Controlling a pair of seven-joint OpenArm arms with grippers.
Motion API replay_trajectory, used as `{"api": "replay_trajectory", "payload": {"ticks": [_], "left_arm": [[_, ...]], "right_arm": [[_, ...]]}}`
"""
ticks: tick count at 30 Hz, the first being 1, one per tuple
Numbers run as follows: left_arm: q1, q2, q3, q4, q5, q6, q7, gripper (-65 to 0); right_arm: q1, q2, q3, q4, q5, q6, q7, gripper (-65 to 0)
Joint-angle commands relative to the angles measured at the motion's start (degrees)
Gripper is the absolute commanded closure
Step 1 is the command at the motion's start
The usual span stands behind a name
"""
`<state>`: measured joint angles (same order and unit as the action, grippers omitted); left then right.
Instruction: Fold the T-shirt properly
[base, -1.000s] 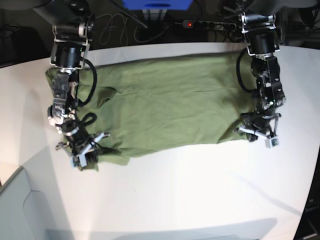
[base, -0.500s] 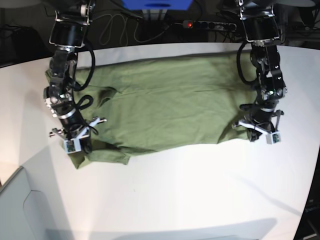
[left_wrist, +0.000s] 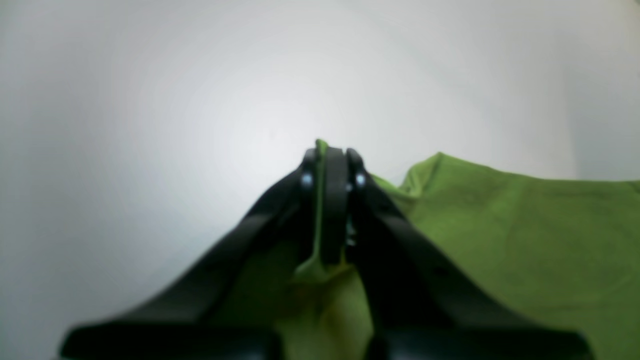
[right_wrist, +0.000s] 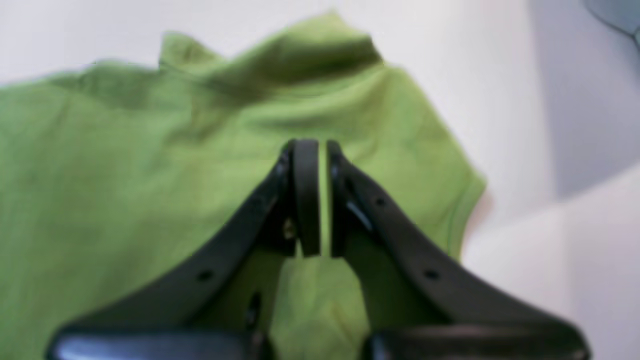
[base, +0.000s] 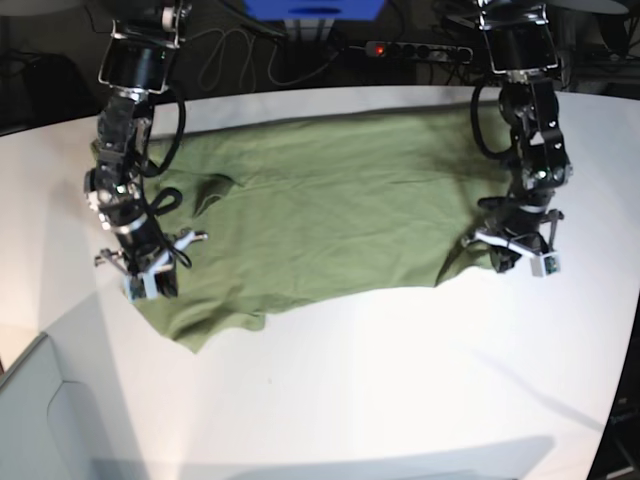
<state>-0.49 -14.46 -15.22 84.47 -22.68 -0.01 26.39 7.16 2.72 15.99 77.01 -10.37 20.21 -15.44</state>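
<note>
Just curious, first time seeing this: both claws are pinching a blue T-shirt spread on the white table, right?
Not quite: the T-shirt is olive green, not blue, as the base view shows. Only the left gripper pinches it on the white table.

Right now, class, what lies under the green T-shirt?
The white table shows all around the T-shirt, which lies spread on it. Whatever sits beneath the cloth itself is covered and cannot be seen.
</note>
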Motion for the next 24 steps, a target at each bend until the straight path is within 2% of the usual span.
{"api": "replay_trajectory", "payload": {"ticks": [1,3,5,9,12,19,24], "left_arm": [[-1.05,-0.71,-0.29,0.68,-0.4,-0.03,-1.47,0.0],[-1.13,-0.71,-0.29,0.59,-0.31,-0.03,-1.47,0.0],[-1.13,-0.71,-0.29,0.59,-0.22,-0.03,-1.47,0.0],[-1.13,-0.71,-0.29,0.59,-0.22,-0.03,-1.38,0.0],[-1.13,-0.71,-0.29,0.59,-0.22,-0.03,-1.38,0.0],[-1.22,-0.71,-0.29,0.5,-0.31,-0.03,-1.38,0.0],[-1.22,-0.71,-0.21,0.5,-0.4,-0.03,-1.38,0.0]], "right_arm": [[3.96,-0.22,-1.26,-0.66,0.57,-0.21,-1.04,-0.4],[8.71,-0.3,-2.23,-4.27,0.57,-0.21,-5.53,-4.3],[12.67,-0.39,-1.88,-7.96,0.66,-0.21,-7.28,-11.5],[20.14,-0.39,-1.88,-17.36,0.57,-0.21,-7.02,-34.3],[24.27,0.31,-1.97,-23.08,0.57,-0.21,-4.38,-45.8],[31.74,2.07,-2.23,-39.34,0.57,-0.12,1.6,-46.8],[32.45,2.16,-2.23,-42.42,0.57,-0.12,3.27,-46.8]]}}
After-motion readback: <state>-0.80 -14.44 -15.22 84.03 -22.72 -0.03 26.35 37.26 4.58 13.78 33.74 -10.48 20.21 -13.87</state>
